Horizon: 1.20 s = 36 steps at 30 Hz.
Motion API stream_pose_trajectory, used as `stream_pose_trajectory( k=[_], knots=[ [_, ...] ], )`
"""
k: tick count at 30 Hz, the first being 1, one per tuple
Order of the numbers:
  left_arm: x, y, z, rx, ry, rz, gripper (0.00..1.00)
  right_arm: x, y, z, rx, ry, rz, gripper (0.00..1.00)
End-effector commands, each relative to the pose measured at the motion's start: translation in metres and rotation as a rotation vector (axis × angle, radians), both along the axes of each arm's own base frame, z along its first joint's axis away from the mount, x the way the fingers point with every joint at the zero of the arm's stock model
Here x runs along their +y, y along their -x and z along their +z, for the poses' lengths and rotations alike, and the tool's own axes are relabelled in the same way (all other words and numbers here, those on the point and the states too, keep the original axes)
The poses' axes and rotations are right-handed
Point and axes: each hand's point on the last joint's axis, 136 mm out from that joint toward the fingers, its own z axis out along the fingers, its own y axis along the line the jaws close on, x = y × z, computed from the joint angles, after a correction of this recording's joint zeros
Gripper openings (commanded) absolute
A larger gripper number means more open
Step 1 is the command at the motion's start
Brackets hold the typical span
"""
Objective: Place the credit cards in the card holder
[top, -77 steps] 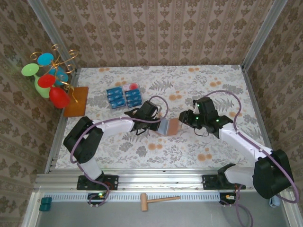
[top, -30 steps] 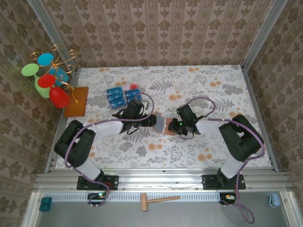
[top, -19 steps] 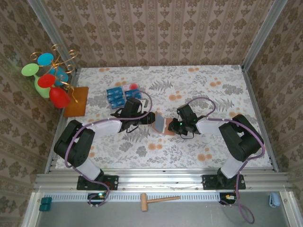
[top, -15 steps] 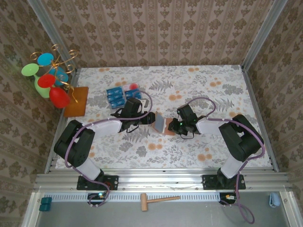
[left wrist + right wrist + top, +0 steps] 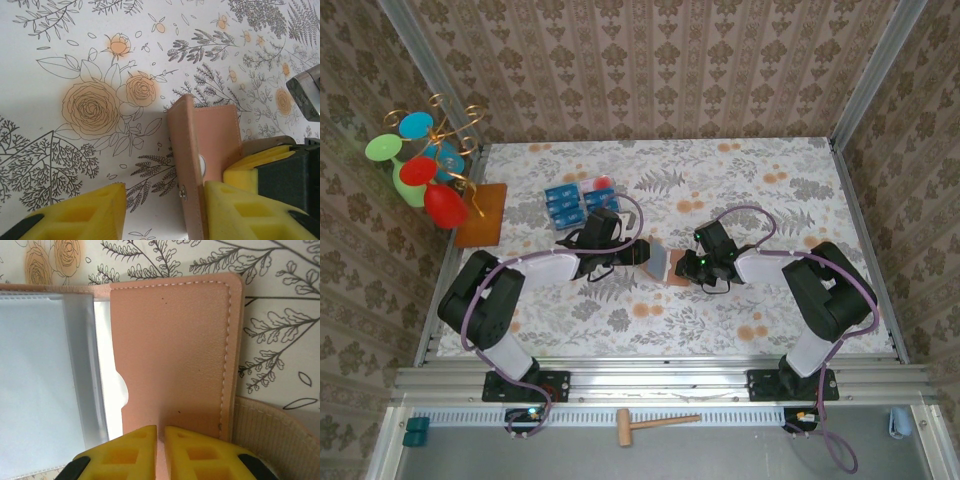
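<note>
On the table (image 5: 775, 185), right hand (image 5: 160, 434) pinches card holder (image 5: 175, 350); left hand (image 5: 166, 200) half-open

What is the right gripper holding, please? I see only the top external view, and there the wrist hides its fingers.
Observer: In the right wrist view, the right gripper is shut on an edge of the card holder's tan cover.
Operator: Is anything inside it already?
Observer: Yes, something white shows in the tan cover's pocket. The clear sleeves beside that cover look empty.
Operator: And the left gripper?
Observer: In the left wrist view, the left gripper is open. A cover of the holder stands on edge beside one yellow pad, well apart from the other pad.
</note>
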Motion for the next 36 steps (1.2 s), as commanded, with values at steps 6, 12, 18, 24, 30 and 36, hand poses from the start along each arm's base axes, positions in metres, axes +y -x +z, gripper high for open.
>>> stream_pose_trajectory(
  k=[6, 12, 18, 24, 30, 36],
  knots=[
    [-0.007, -0.003, 0.015, -0.031, 0.059, -0.011, 0.27, -0.030, 0.024, -0.050, 0.123, 0.145, -0.028, 0.15],
    [-0.015, -0.002, 0.029, -0.044, 0.126, -0.028, 0.12, -0.029, 0.023, -0.053, 0.129, 0.141, -0.024, 0.15],
    [-0.028, 0.004, 0.034, -0.039, 0.142, -0.066, 0.02, -0.026, 0.021, -0.053, 0.133, 0.135, -0.016, 0.14],
    [-0.036, 0.009, 0.029, -0.025, 0.132, -0.086, 0.00, -0.027, 0.021, -0.054, 0.136, 0.138, -0.018, 0.15],
    [-0.038, 0.012, 0.022, -0.018, 0.100, -0.092, 0.00, -0.028, 0.019, -0.050, 0.133, 0.134, -0.014, 0.19],
    [-0.037, 0.013, 0.033, -0.042, 0.092, -0.072, 0.00, -0.039, 0.008, -0.025, 0.090, 0.128, -0.021, 0.31]
  ],
)
